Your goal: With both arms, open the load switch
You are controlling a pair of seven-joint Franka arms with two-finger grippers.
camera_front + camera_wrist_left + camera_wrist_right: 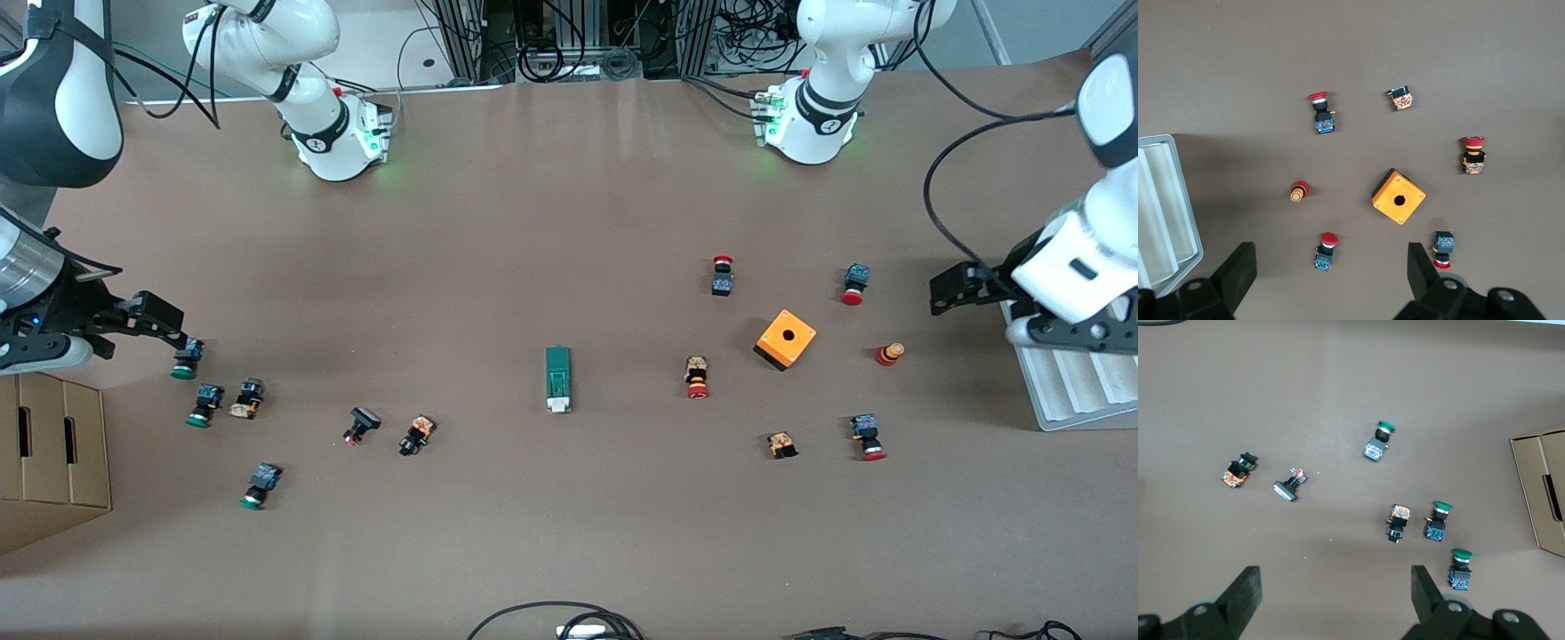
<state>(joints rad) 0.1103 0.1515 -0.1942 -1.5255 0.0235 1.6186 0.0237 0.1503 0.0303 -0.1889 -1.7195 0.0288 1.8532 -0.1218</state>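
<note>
The load switch (557, 380) is a slim dark-green bar with a white block at its end nearer the front camera. It lies flat at the middle of the table and shows in neither wrist view. My right gripper (164, 320) (1335, 587) hangs open with nothing in it over the right arm's end of the table, above green-capped push buttons (1435, 522). My left gripper (944, 292) (1330, 270) hangs open with nothing in it over the left arm's end, above a red-capped push button (1325, 251). Both grippers are well away from the switch.
An orange cube (786, 339) with a hole stands among several red-capped buttons (723, 275) toward the left arm's end. A white ribbed tray (1076, 382) sits at that end's edge. A cardboard box (49, 453) stands at the right arm's end, beside several green-capped buttons (203, 404).
</note>
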